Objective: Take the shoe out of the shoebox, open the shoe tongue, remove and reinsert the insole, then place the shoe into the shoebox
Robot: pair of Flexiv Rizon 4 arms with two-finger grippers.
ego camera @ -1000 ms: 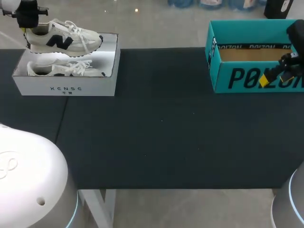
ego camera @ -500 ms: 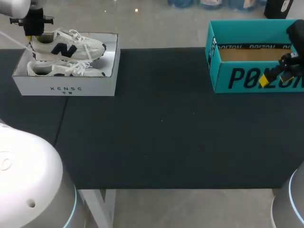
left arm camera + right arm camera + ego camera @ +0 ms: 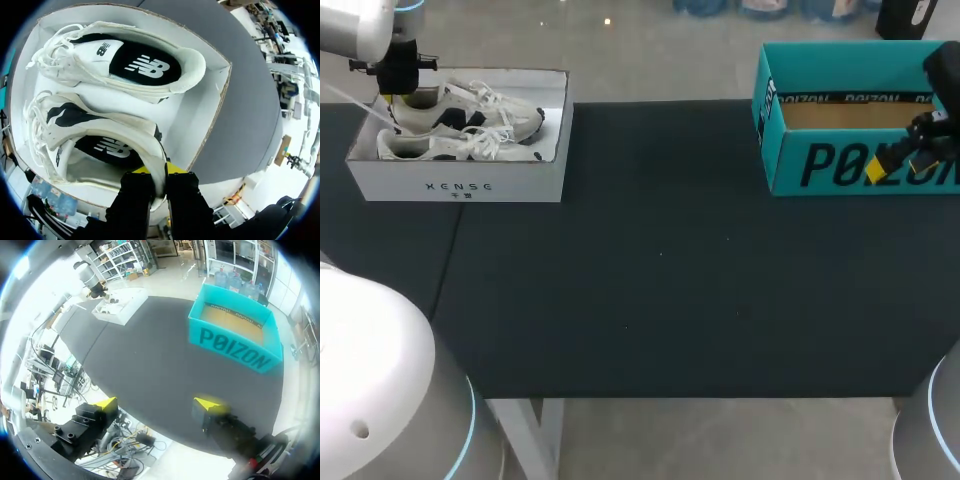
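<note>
Left gripper (image 3: 159, 172) clamped on the heel of the shoe (image 3: 95, 145), which is low in the white shoebox (image 3: 455, 185) at far left beside the other shoe (image 3: 125, 65); right gripper (image 3: 157, 405) spread, empty, near teal box (image 3: 235, 345); insole looks seated, likely only release left

Light: bright, even, from overhead. Box (image 3: 455, 185): white inner walls glare-bright; soft shadow under each shoe (image 3: 145, 67). Table (image 3: 660, 280) beside box: dark, matte, evenly lit.
</note>
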